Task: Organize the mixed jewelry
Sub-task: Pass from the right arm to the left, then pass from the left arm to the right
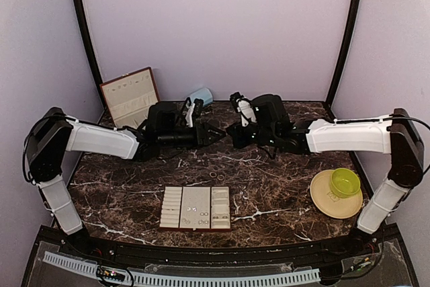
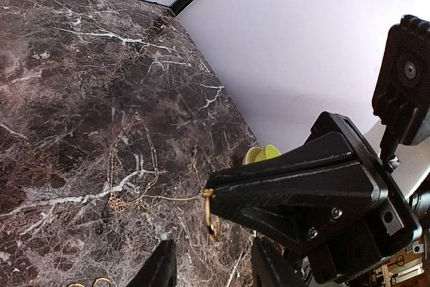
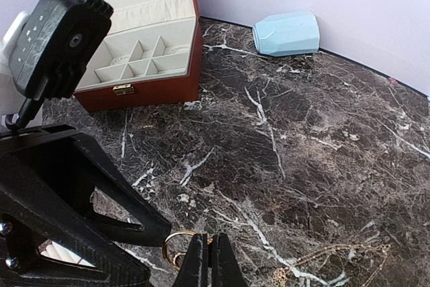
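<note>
Handover: my right gripper (image 3: pixel 205 260), pinched shut, holds a small gold hoop ring (image 3: pixel 176 248) against my left gripper (image 3: pixel 144 230).
Left grip: open.
Risk: ring may drop onto the dark marble table (image 3: pixel 322 139), seemingly among thin gold chains (image 2: pixel 131 179).

Bright, even light; soft shadows, sharp focus.

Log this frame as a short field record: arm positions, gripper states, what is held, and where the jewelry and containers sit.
arms: both reach toward the table's middle, fingertips nearly meeting
left gripper: open
right gripper: shut on gold ring
gold ring: pinched in the right gripper above the table
gold chain: loose on the marble table
insert tray: front centre, small pieces in its slots
loose rings: just behind the tray
jewelry box: open, back left
blue case: by the back wall
green bowl: on a plate, right
</note>
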You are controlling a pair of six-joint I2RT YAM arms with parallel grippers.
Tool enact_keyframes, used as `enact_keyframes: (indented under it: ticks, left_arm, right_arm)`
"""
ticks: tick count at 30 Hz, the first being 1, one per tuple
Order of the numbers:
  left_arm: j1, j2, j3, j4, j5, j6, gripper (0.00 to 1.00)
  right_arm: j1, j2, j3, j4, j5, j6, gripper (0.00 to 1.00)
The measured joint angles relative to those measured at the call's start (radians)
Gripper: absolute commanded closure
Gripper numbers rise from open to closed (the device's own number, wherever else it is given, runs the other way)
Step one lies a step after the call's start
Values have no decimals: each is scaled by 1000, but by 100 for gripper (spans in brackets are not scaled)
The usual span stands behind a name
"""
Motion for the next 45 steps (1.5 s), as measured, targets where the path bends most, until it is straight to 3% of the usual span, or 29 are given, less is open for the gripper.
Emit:
enact_keyframes:
  ticks: [5, 22, 24, 30, 34, 39, 45]
  left_arm:
    - [0, 8, 3, 17, 8, -20, 72]
    - [1, 26, 15, 26, 11, -48, 100]
    - [1, 26, 15, 26, 11, -52, 100]
    - [1, 26, 15, 23, 11, -47, 100]
    - [1, 13, 14, 5, -1, -21, 100]
    - [12, -53, -24, 5, 14, 30, 100]
    - [28, -130, -112, 93, 127, 111, 100]
  right_arm:
    - [16, 0, 0, 0, 6, -6, 100]
    - [31, 0, 0, 0, 27, -18, 99]
    - [32, 0, 0, -1, 31, -18, 95]
    - [29, -16, -9, -5, 56, -18, 60]
    - [25, -98, -53, 1, 23, -2, 48]
    - [-8, -202, -77, 26, -99, 41, 45]
    - [-75, -210, -80, 52, -329, 116, 46]
